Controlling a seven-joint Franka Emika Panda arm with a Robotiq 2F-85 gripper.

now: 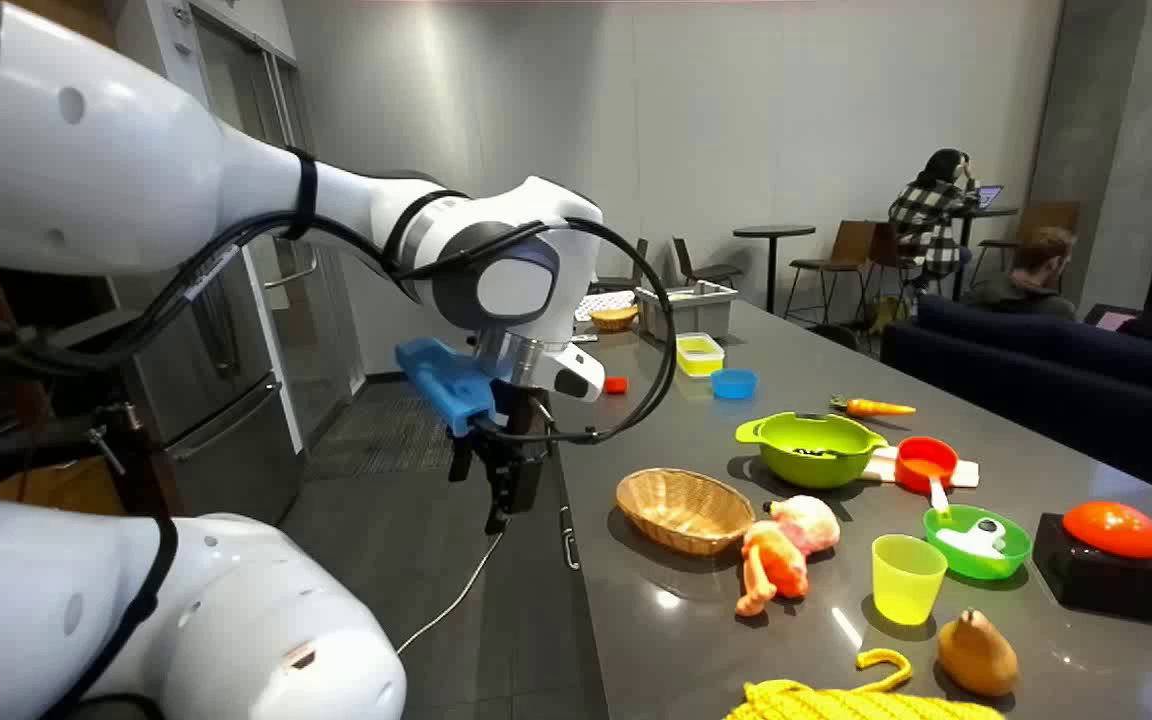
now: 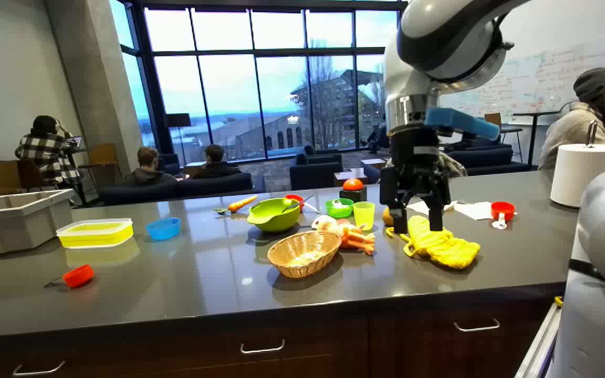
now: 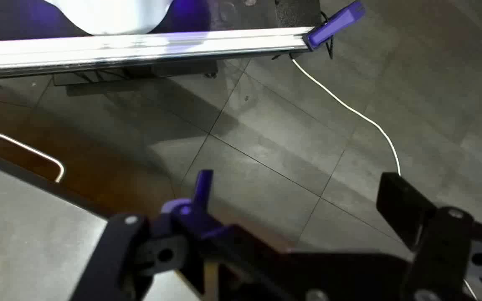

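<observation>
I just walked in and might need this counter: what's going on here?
The robot arm isn't handling anything at this moment. Its gripper is open and empty, hanging over the floor beyond the edge of the counter. On the counter, the basket sits with the soft toy close beside it. The lime bowl, the yellow cup and a yellow knit piece are nearby.

wrist view: gripper (image 3: 297,192) blurred, cropped below | an exterior view: whiteboard writing (image 2: 536,71) illegible
</observation>
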